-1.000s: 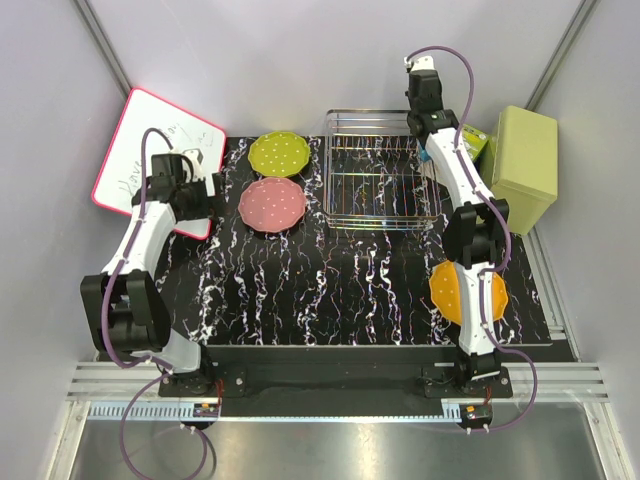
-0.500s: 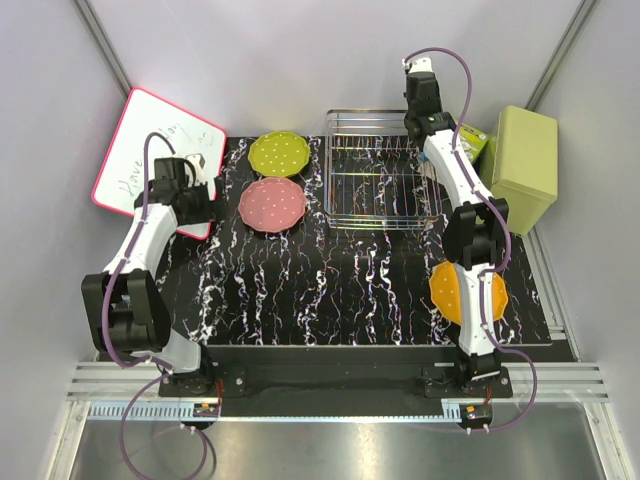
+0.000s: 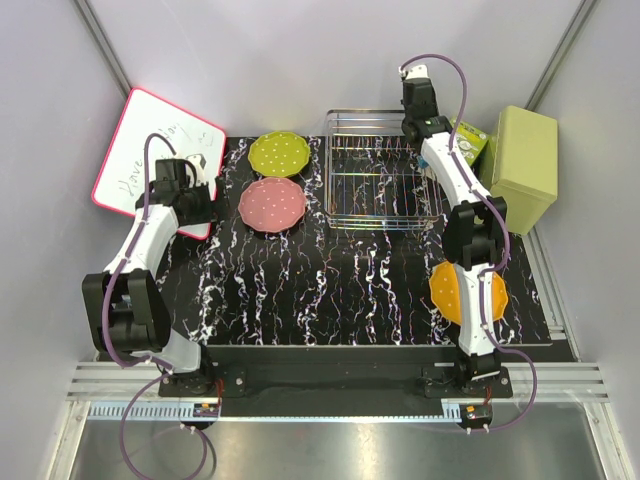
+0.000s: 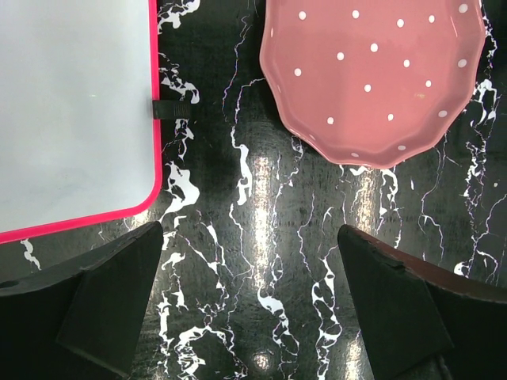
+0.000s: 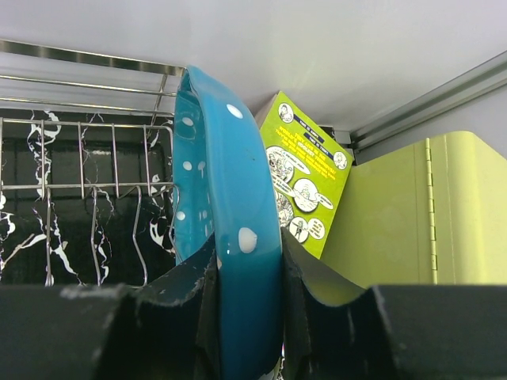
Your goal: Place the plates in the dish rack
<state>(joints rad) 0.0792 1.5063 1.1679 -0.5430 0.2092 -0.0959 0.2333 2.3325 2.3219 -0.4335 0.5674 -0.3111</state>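
My right gripper [image 5: 247,261] is shut on the rim of the blue plate [image 5: 226,198] and holds it on edge over the back right corner of the silver dish rack [image 3: 330,170], whose wires [image 5: 79,142] show behind the plate. In the top view the arm hides the blue plate. My left gripper [image 3: 205,192] is open and empty, low over the mat [image 4: 249,237], just left of the pink plate [image 3: 272,203], which also shows in the left wrist view [image 4: 372,71]. The lime green plate [image 3: 279,153] lies behind the pink one. The orange plate [image 3: 445,290] lies front right, partly under the right arm.
A pink-framed whiteboard [image 3: 150,150] lies at the back left, close beside my left gripper [image 4: 71,111]. An olive-green box [image 3: 525,165] stands right of the rack [image 5: 412,214], with a green printed booklet [image 5: 305,170] between the two.
My right gripper has barely moved, with the blue plate in it. My left gripper has barely moved.
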